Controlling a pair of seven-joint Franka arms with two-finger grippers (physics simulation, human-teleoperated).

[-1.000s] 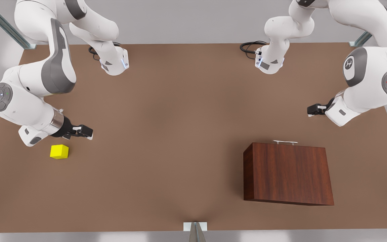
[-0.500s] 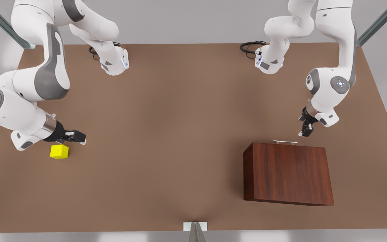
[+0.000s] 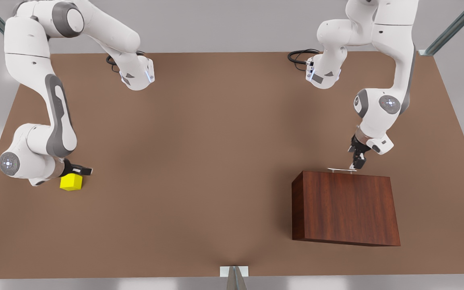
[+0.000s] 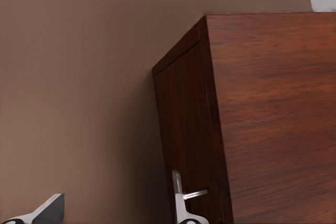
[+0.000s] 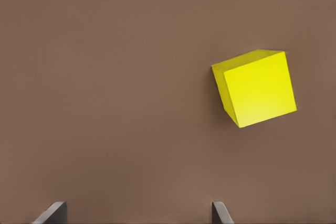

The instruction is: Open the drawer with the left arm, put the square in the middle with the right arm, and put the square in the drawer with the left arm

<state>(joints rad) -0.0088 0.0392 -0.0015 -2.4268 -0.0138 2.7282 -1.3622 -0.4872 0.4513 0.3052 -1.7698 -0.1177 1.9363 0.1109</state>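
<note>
The dark wood cabinet (image 3: 344,207) lies at the front view's right, its drawer shut, the slim silver handle (image 3: 341,170) along its far edge. My left gripper (image 3: 357,162) hangs open just beyond the handle's right end. In the left wrist view, one fingertip of the left gripper (image 4: 115,216) stands beside the handle (image 4: 197,193) on the cabinet's front (image 4: 184,129). The yellow square (image 3: 71,182) rests on the table at the front view's left. My right gripper (image 3: 81,170) is open right beside it. In the right wrist view the square (image 5: 257,87) lies off to one side of the right gripper (image 5: 136,214).
The brown tabletop (image 3: 199,161) stretches bare between the square and the cabinet. Both arm bases (image 3: 137,74) (image 3: 322,74) stand at the far edge with black cable loops. A metal bracket (image 3: 234,272) sits at the near edge.
The left arm swung in and brought its gripper down to the handle's right end. The right arm folded back and lowered its gripper toward the square. Square and cabinet have not moved.
</note>
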